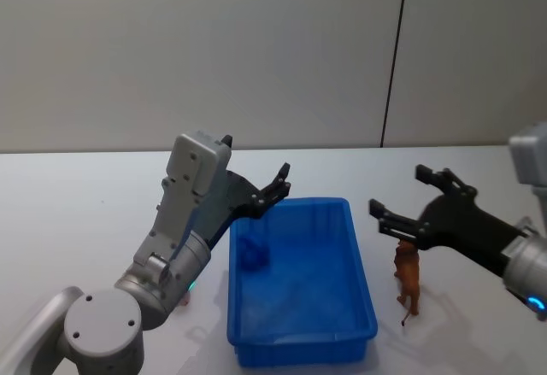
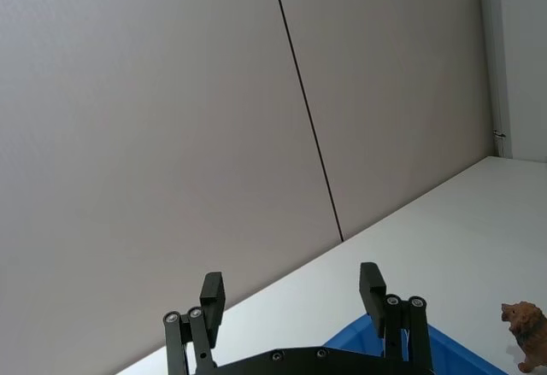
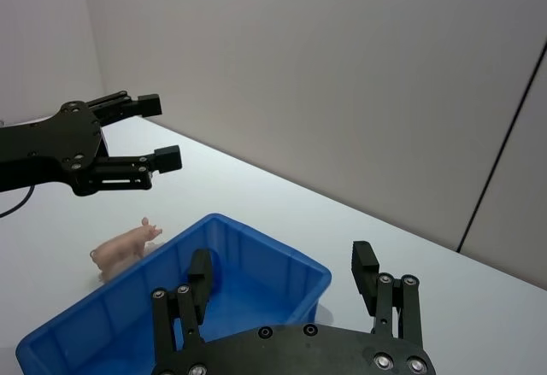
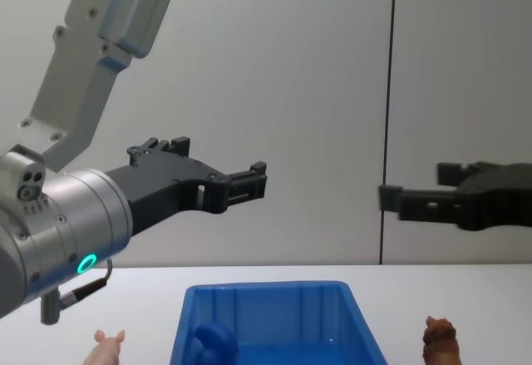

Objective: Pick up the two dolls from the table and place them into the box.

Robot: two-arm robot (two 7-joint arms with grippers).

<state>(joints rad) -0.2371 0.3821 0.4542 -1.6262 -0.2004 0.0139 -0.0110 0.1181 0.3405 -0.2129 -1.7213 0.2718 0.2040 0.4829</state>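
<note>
A blue box [image 1: 301, 351] stands on the white table [image 1: 85, 213] in front of me. Two dolls are on the table: a brown lion doll [image 1: 408, 279] just right of the box and a pink pig doll [image 3: 125, 249] just left of it. The lion [image 4: 439, 342] and the pig [image 4: 108, 347] also appear low in the chest view. My left gripper [image 1: 275, 190] hangs open and empty above the box's far left corner. Over the lion, my right gripper [image 1: 402, 206] is open and empty too. A dark blue object [image 1: 254, 254] lies inside the box.
My left arm's grey forearm [image 1: 184, 221] slants over the table left of the box, partly covering the pig in the head view. A plain wall with a dark vertical seam [image 1: 395, 55] rises behind the table. Bare tabletop lies around the box.
</note>
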